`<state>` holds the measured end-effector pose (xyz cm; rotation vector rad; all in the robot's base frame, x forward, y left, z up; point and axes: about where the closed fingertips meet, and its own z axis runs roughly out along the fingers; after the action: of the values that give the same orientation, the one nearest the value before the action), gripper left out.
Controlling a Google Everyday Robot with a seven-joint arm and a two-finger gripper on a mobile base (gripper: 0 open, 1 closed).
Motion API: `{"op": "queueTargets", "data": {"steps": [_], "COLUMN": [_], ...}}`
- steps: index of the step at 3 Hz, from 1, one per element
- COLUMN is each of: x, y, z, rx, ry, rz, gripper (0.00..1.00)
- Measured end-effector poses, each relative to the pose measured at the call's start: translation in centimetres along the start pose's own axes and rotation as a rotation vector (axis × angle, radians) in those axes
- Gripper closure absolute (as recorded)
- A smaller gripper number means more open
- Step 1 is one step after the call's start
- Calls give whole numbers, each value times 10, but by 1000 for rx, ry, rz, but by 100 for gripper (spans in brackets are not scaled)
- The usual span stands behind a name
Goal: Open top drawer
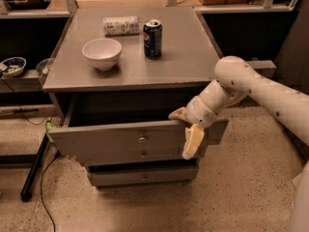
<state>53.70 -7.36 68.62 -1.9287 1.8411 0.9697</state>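
The bench (pixel 193 57) fills the middle, and my arm (pixel 270 91) reaches in from its right, cut off at the frame edge. The top drawer (pixel 106 141) stands pulled out from the bench front, its inside too dark to read. My gripper (pixel 183 132) sits at the drawer's right top edge, fingers (pixel 193 141) spread and unclamped. 1 hangs before the panel, right of the knob (pixel 142 139). Bare floor (pixel 231 192) lies open before the bench.

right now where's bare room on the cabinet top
Right side of the cabinet top, past the soda can, is bare, as is the front strip before the bowl. Back left is crowded: bowl, can, packet. The hand is at the right end of the top drawer.
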Motion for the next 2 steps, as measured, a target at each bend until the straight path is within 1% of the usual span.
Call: {"op": "queueTargets", "data": {"steps": [1,2], "x": [-1,-7], "y": [29,85], "z": [-1,-18], "rx": [-57,-102], "ry": [-42,-74], "rz": [-28,-77], "gripper": [0,0]}}
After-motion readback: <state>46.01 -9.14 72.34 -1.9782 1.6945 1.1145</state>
